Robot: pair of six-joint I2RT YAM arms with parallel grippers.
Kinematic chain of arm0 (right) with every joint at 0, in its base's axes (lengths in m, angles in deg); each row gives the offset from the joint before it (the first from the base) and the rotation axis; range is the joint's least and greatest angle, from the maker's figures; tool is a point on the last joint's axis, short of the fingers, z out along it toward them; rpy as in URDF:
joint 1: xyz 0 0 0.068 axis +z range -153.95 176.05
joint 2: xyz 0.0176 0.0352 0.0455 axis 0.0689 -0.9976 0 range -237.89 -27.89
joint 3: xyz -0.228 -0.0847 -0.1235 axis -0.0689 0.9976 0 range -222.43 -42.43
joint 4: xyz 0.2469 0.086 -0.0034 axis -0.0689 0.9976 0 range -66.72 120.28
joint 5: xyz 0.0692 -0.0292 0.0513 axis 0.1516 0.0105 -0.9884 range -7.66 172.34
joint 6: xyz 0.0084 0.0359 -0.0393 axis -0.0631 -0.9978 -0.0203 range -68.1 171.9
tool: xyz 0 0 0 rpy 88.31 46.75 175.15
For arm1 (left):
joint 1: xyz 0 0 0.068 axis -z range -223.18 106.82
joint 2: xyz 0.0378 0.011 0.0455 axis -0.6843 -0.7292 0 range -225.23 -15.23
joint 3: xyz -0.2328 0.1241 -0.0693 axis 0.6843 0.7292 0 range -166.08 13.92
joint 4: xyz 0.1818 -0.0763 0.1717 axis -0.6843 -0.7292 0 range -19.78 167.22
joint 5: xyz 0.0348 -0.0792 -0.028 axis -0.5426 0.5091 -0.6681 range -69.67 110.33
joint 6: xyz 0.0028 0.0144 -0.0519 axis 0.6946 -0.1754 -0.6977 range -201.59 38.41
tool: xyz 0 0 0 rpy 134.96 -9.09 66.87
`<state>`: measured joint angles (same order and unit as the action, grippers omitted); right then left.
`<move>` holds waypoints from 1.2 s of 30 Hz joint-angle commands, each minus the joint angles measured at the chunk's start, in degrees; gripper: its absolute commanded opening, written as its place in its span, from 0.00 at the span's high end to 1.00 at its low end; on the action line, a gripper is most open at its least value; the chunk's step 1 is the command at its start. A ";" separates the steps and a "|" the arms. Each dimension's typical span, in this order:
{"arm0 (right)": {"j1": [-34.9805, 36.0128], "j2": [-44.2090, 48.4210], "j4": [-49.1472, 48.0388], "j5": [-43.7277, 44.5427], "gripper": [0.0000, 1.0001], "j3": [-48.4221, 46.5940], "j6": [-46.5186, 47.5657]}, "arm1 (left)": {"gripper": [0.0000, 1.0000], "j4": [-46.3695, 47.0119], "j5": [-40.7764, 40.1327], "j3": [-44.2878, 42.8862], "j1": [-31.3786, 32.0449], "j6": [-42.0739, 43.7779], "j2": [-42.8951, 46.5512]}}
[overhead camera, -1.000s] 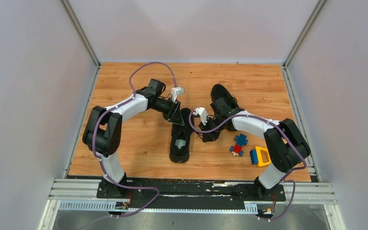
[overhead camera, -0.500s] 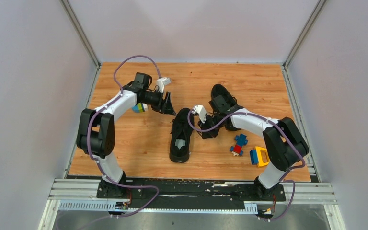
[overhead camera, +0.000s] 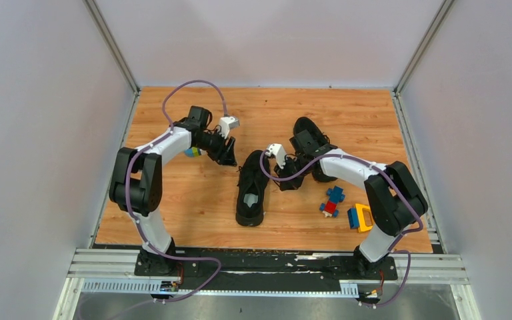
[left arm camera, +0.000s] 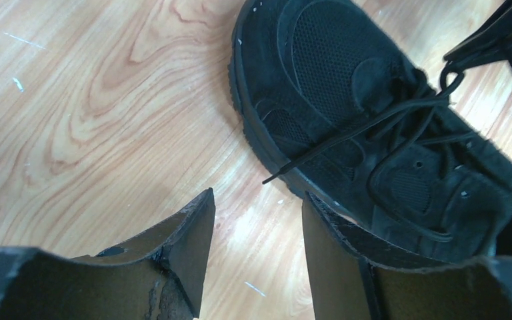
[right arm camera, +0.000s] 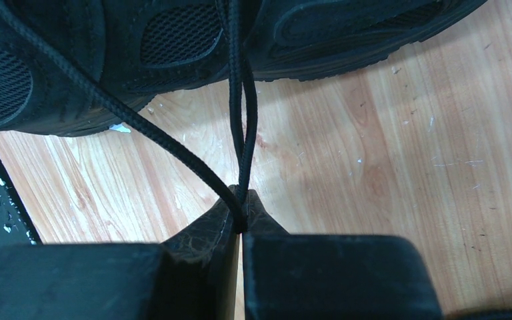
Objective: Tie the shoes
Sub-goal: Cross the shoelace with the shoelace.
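Robot lab cell, plain white walls (overhead camera: 40, 100), aluminium rail (overhead camera: 107, 267), wooden tabletop (overhead camera: 193, 200)

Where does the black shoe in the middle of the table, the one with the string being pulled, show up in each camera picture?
Top external: the middle shoe lies near the centre of the table, toe toward the back.
Left wrist: upper right, toe and lacing showing.
Right wrist: its side runs across the top edge.
Shared landmark: its lace, in both wrist views, pinched by the right gripper.
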<state>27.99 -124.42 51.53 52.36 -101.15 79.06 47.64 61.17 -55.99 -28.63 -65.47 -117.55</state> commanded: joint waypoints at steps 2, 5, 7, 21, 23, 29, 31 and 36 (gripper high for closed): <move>-0.17 -0.51 -0.50 0.03 0.99 -2.54 0.78 | 0.45 -2.47 1.72 -1.62 0.60 10.18 -3.32; -0.22 -0.50 -0.36 0.01 0.99 -2.62 0.66 | 0.49 -4.42 2.05 -3.44 1.29 10.44 -5.22; -0.22 -0.57 -0.30 0.02 0.99 -2.76 0.67 | 0.50 -5.82 2.51 -4.78 1.91 11.10 -6.44; -0.22 -1.58 -0.05 -0.44 1.00 -4.05 0.07 | 0.64 -15.11 4.80 -12.75 4.74 16.29 -13.74; -0.22 -1.56 -0.11 -0.22 1.00 -4.19 0.08 | 0.77 -16.28 5.75 -13.39 4.71 16.96 -14.34; -0.52 -0.62 0.35 0.90 1.00 -3.55 0.23 | 1.00 -18.29 6.37 -12.13 3.62 17.54 -10.85; -0.71 -0.01 0.67 1.05 1.00 -3.07 0.46 | 1.00 -18.39 6.70 -11.41 1.99 17.16 -8.55; -1.08 1.10 0.85 1.34 1.00 -1.78 0.65 | 1.00 -17.34 3.68 -7.74 -2.28 16.11 -2.01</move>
<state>27.36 -125.34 52.25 53.21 -103.23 79.04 30.24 66.17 -65.24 -27.72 -49.95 -127.17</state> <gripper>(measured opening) 0.036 0.006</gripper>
